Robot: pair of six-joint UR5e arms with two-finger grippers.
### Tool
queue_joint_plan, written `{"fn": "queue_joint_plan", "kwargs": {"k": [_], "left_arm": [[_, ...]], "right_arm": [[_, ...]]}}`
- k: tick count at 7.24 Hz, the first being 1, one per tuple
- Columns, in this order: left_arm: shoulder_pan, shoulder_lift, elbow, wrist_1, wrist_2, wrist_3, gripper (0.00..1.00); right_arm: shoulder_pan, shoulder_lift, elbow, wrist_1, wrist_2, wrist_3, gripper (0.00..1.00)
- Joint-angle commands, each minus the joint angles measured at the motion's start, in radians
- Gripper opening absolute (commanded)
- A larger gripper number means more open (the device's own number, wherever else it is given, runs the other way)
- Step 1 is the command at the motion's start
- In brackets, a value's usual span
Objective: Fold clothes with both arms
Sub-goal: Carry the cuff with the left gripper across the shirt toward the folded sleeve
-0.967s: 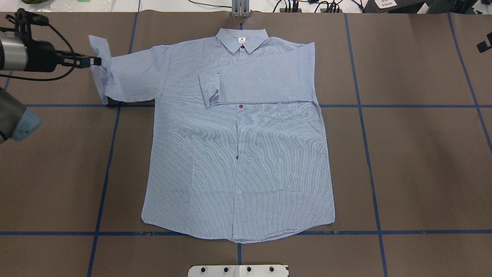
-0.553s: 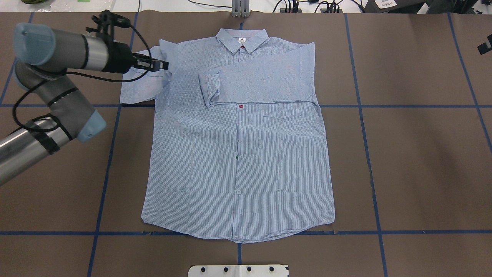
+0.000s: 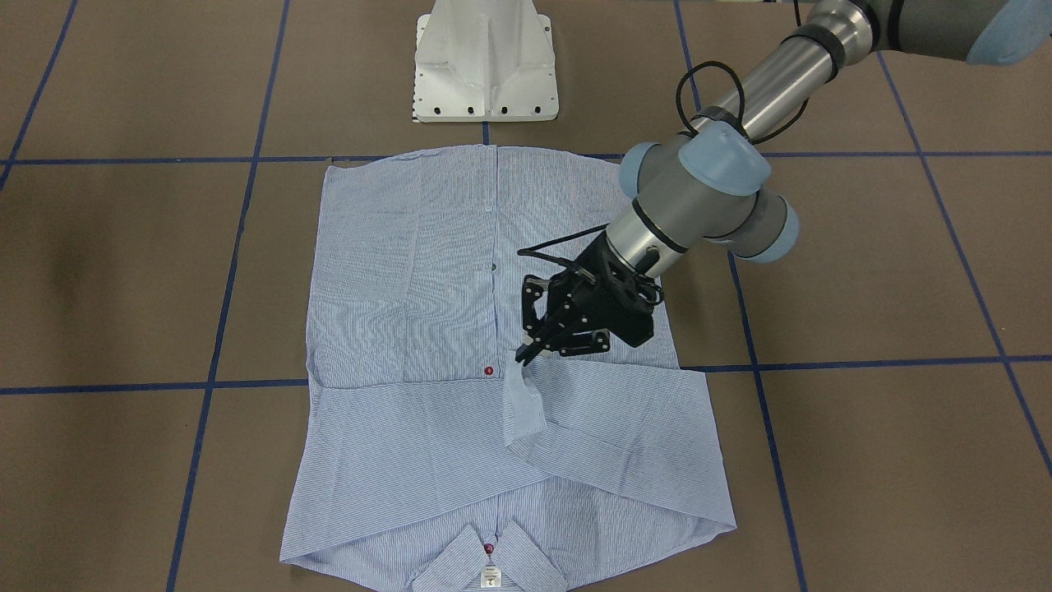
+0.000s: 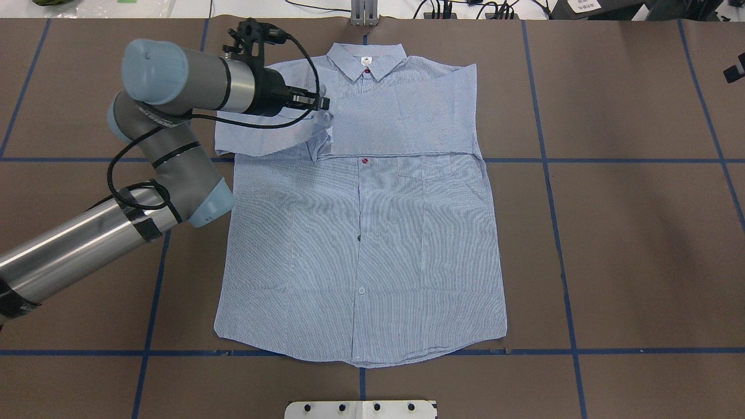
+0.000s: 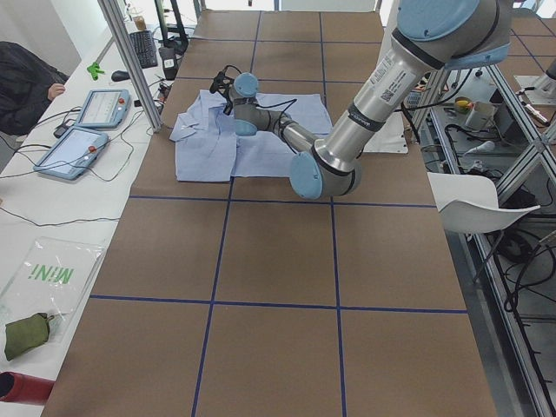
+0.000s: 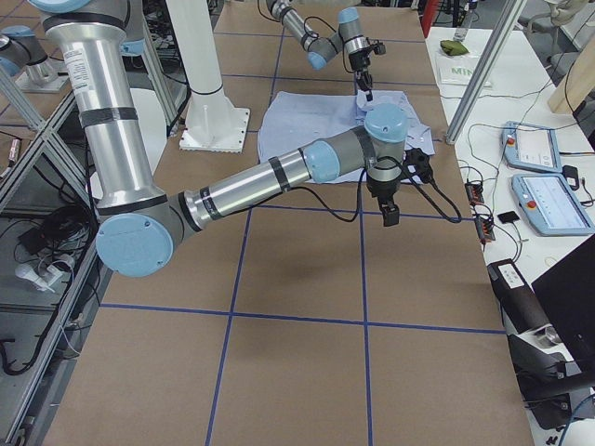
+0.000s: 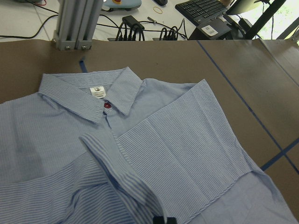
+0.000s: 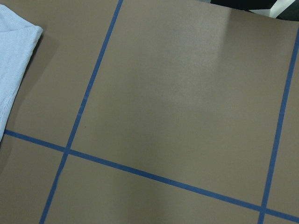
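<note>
Across-table view: left gripper (image 3: 524,357) clamped on the cuff (image 3: 523,403) of the shirt (image 3: 411,271). The cuff hangs just under the fingertips, over the chest. The sleeve's long axis runs from the gripper back out to its own shoulder. Shirt lies flat, front up, collar (image 3: 509,559) beyond the gripper and away from the white base (image 3: 485,74).

Overhead: left gripper (image 4: 322,103) pinches the cuff (image 4: 320,121), collar (image 4: 366,61) just off to its side. The other sleeve (image 4: 401,116) lies folded across the chest straight ahead of the fingertips. That is the likely landing spot, and nothing is in the way.

Left-end view: left arm (image 5: 382,82) reaches over the collar end of the shirt (image 5: 208,148). Gripper too small to judge.

Right-end view: right gripper (image 6: 389,216) hangs over the table (image 6: 297,269), well apart from the shirt (image 6: 307,125). Apart or together, cannot tell. Left arm is nearer the job.

Left wrist: cuff (image 7: 117,172) drapes right ahead of the fingertips (image 7: 161,220), folded other sleeve (image 7: 187,154) just past it, collar (image 7: 93,93) beyond.

Right wrist: table (image 8: 177,93), tape lines (image 8: 154,175), a shirt (image 8: 16,56) edge off to one side. Gripper not in frame.
</note>
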Motion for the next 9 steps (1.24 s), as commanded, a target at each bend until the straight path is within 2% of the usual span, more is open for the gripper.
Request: {"fn": "queue_joint_plan", "kwargs": {"k": [1,2,3,4,5,6,7,9], "left_arm": [[0.050,-0.070,0.005,0.091,0.041,-0.036,0.00],[0.091,-0.094,0.008,0.149,0.108,-0.035,0.00],[0.121,-0.095,0.016,0.152,0.150,-0.029,0.00],[0.131,-0.101,0.025,0.154,0.152,-0.028,0.00],[0.152,-0.104,0.029,0.156,0.153,-0.030,0.11],[0.174,-0.107,0.051,0.156,0.193,-0.033,0.99],[0.241,-0.114,0.055,0.153,0.316,-0.047,1.00],[0.260,-0.115,0.027,0.168,0.325,-0.010,1.00]], "right_arm": [[0.000,-0.002,0.000,0.000,0.000,-0.001,1.00],[0.000,-0.005,0.000,0.000,0.001,-0.001,1.00],[0.000,-0.005,0.000,0.000,0.002,-0.001,1.00],[0.000,-0.006,0.000,0.000,0.002,-0.001,1.00],[0.000,-0.008,0.000,0.002,0.002,0.000,1.00],[0.000,-0.009,0.000,0.002,0.002,0.000,1.00],[0.000,-0.009,0.000,0.002,0.002,0.000,1.00],[0.000,-0.008,0.009,0.002,0.002,0.011,1.00]]}}
